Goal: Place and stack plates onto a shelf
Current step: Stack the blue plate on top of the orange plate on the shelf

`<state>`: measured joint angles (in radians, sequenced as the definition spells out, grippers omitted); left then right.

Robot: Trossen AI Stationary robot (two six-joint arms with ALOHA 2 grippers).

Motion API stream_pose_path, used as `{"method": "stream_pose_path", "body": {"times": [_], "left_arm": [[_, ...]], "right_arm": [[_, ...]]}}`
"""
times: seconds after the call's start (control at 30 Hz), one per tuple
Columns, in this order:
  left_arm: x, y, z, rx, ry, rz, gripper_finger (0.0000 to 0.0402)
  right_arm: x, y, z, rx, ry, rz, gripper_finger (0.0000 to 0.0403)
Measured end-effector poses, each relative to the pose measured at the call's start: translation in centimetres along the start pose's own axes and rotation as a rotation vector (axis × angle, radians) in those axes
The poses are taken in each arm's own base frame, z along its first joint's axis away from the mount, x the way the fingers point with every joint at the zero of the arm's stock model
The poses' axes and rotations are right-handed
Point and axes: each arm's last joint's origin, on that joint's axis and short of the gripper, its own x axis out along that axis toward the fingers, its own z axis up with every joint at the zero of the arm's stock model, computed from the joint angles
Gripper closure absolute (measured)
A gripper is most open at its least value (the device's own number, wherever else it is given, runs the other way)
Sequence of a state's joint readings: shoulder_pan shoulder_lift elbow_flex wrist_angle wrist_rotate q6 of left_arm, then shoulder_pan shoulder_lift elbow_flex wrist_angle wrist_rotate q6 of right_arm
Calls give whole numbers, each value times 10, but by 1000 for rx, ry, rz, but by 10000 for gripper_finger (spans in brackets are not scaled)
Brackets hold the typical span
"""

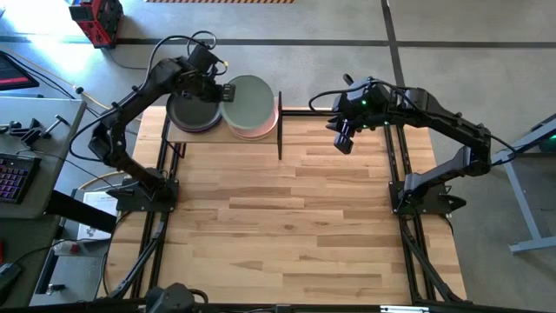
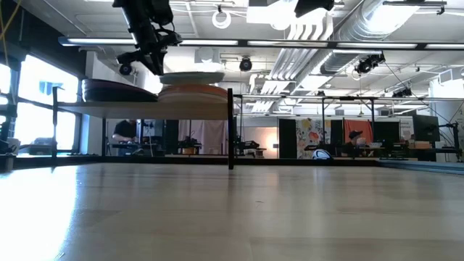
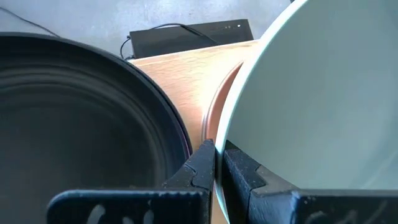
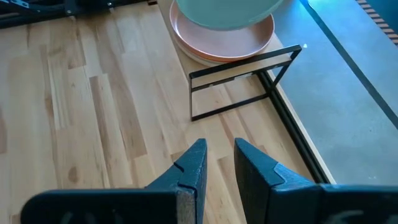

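Sage plate (image 3: pixel 317 93) rim pinched by left hand (image 3: pixel 214 171), wrist-only detail; right hand (image 4: pixel 217 165) released

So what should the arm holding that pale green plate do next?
Probably lower it a little and let go: the left gripper pinches the sage green plate by its rim just above the lighter stack on the shelf, already roughly centered over it.

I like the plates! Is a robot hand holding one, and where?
Yes. The left gripper pinches the pale sage green round plate by its rim. The right gripper holds nothing.
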<state>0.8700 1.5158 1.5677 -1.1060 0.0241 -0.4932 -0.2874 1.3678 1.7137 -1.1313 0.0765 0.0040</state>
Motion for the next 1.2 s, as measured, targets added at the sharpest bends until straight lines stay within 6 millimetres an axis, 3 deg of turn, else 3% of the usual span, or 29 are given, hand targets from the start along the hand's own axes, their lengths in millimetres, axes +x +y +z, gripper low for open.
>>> {"method": "stream_pose_path", "body": {"times": [0.23, 1.2], "left_arm": [[17, -7, 0, 34, 41, 11, 394], [17, -9, -1, 40, 79, -52, 393]], "right_arm": [[0, 0, 0, 0, 0, 0, 344], [0, 0, 0, -1, 2, 0, 344]]}}
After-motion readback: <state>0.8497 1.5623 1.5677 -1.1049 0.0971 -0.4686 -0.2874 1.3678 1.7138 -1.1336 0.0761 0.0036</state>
